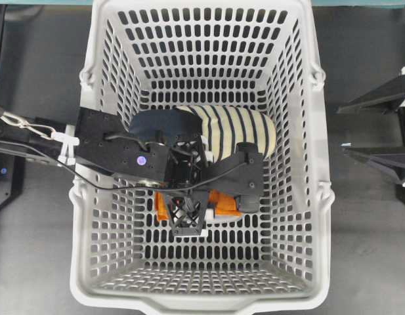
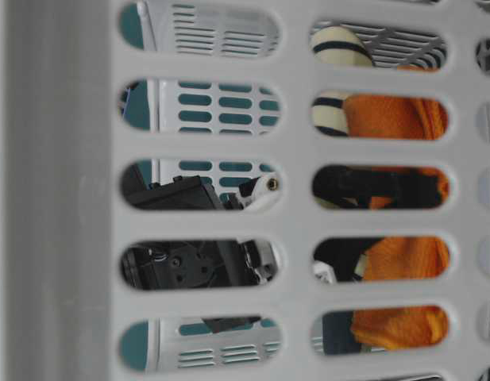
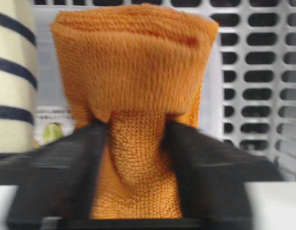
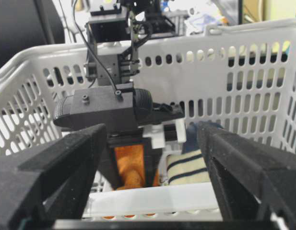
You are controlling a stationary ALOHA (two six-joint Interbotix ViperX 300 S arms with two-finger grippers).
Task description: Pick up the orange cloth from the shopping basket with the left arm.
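Observation:
The orange cloth [image 1: 223,202] lies on a pale package in the shopping basket [image 1: 323,197], just in front of the striped slipper. The left arm reaches in over the basket's left rim, and its left gripper [image 1: 192,205] points down onto the cloth. In the left wrist view the black fingers [image 3: 71,163] press in on both sides of the orange cloth [image 3: 133,72], pinching a narrow waist in it. The right wrist view shows the same grip, with orange cloth [image 4: 128,165] between the left gripper's fingers. My right gripper [image 4: 148,129] stands open outside the basket, nothing between its fingers.
A navy and cream striped slipper [image 1: 241,131] lies against the cloth's far side, close to the left gripper. The basket's slotted walls [image 3: 263,72] surround the arm on all sides. The right gripper [image 1: 376,128] rests beyond the basket's right rim.

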